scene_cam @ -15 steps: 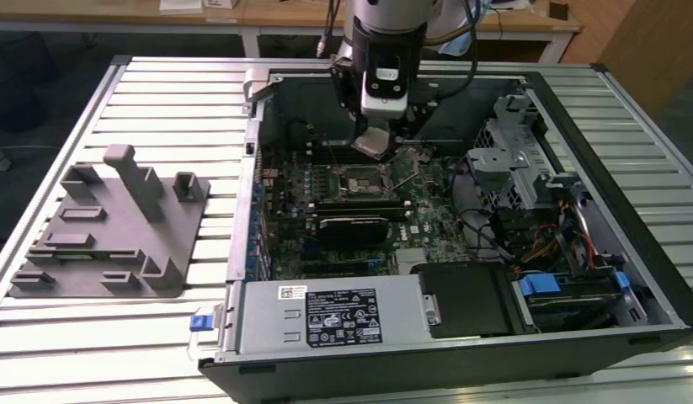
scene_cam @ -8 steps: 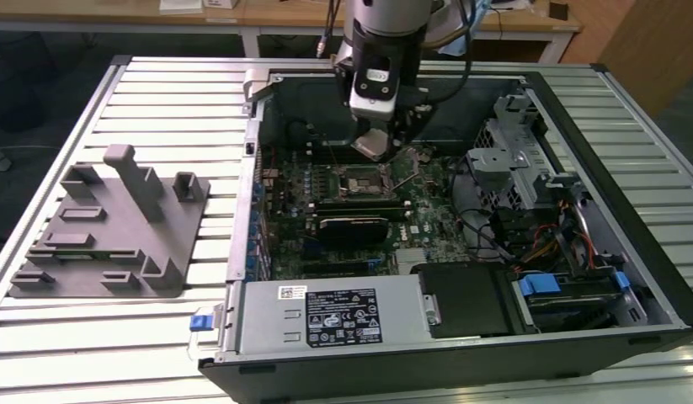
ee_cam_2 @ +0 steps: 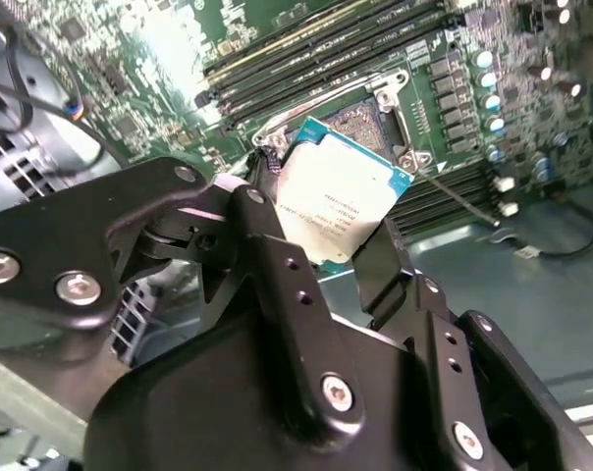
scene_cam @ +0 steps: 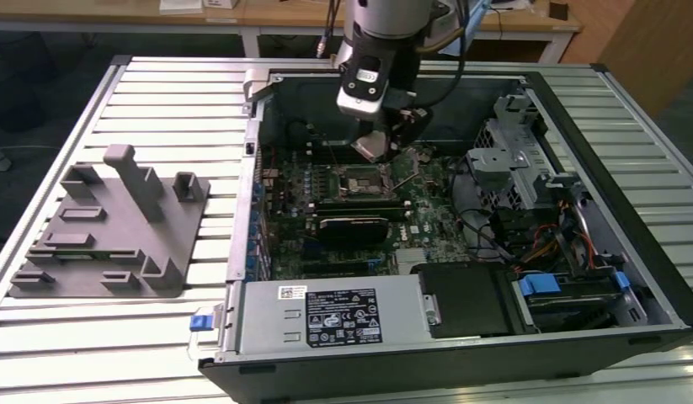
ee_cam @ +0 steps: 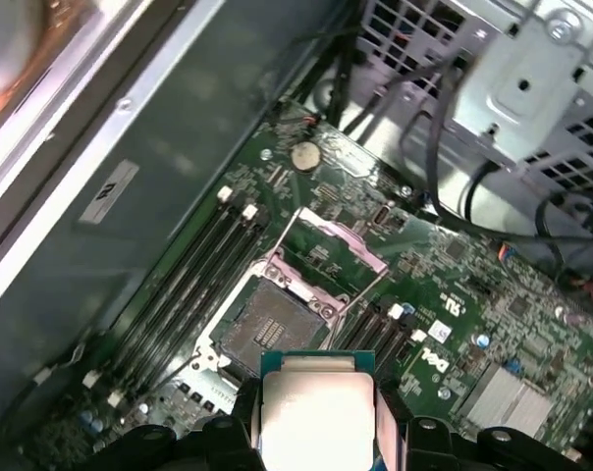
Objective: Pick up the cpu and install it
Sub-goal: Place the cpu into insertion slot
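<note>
A slatted metal table (scene_cam: 121,337) carries an open case (scene_cam: 615,252) lying on its side, with wooden desks (scene_cam: 268,13) behind it. On the exterior view's left a grey tray (scene_cam: 104,227) sits on the slats, well apart from the case wall. Inside the case the green board (scene_cam: 290,227) lies flat, and the socket (scene_cam: 363,181) sits near its middle. The gripper (scene_cam: 375,148) hangs over the board with its fingers (ee_cam_2: 262,201) clamped on two opposite edges of the cpu (ee_cam_2: 341,201). The chip is tilted, metal top facing the second wrist camera, and is held in the air just over the socket, not seated. In the first wrist view the socket's plate (ee_cam: 331,245) stands raised, leaving the contact field bare, and the cpu's edge lies close beside the socket frame. Memory slots (ee_cam: 193,275) run along both sides of the socket, and a coin cell (ee_cam: 304,155) sits beyond the plate. A black block (scene_cam: 352,225) lies just beside the socket towards the power supply (scene_cam: 335,316), which fills the near wall. On the exterior view's right a drive cage (scene_cam: 514,151) and a tangle of cables (scene_cam: 537,236) crowd the board's edge. The space straight above the socket is taken up by the gripper and cpu, bounded by the far wall (scene_cam: 323,109) and the cage.
</note>
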Motion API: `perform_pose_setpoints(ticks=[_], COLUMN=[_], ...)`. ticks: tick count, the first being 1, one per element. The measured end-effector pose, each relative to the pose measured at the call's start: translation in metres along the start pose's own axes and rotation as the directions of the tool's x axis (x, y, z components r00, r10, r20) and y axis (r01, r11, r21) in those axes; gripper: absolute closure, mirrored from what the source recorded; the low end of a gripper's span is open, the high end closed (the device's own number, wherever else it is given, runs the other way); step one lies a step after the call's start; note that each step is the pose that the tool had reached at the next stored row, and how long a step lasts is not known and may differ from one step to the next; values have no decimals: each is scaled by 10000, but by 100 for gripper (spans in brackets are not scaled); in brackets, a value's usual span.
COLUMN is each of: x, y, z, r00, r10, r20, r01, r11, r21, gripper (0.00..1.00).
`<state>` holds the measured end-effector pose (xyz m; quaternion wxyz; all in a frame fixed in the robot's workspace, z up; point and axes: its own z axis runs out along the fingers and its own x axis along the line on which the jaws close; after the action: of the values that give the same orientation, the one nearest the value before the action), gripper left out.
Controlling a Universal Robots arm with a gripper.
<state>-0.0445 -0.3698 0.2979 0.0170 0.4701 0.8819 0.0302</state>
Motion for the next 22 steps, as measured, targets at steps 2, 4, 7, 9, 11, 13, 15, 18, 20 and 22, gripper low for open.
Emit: perform_pose_setpoints(ticks=[2, 4, 7, 9, 11, 13, 15, 18, 20, 22], x=[0, 0, 0, 0, 0, 0, 0, 0, 0, 0], y=[-1, -1, -2, -2, -3, -3, -4, -5, -5, -5], z=[7, 14, 25, 31, 39, 46, 53, 63, 71, 77], r00=[9993, 9973, 9919, 9867, 9802, 9723, 9630, 9470, 9343, 9209], r10=[369, 727, 1268, 1624, 1976, 2331, 2689, 3203, 3556, 3888], r20=[26, 50, 88, 113, 137, 162, 187, 222, 247, 271], r01=[-369, -727, -1268, -1624, -1976, -2331, -2689, -3204, -3556, -3889], r11=[9993, 9974, 9919, 9867, 9803, 9725, 9632, 9473, 9346, 9213], r21=[1, 0, -3, -6, -10, -15, -21, -31, -40, -48], gripper=[45, 45, 45, 45, 45, 45, 45, 45, 45, 45])
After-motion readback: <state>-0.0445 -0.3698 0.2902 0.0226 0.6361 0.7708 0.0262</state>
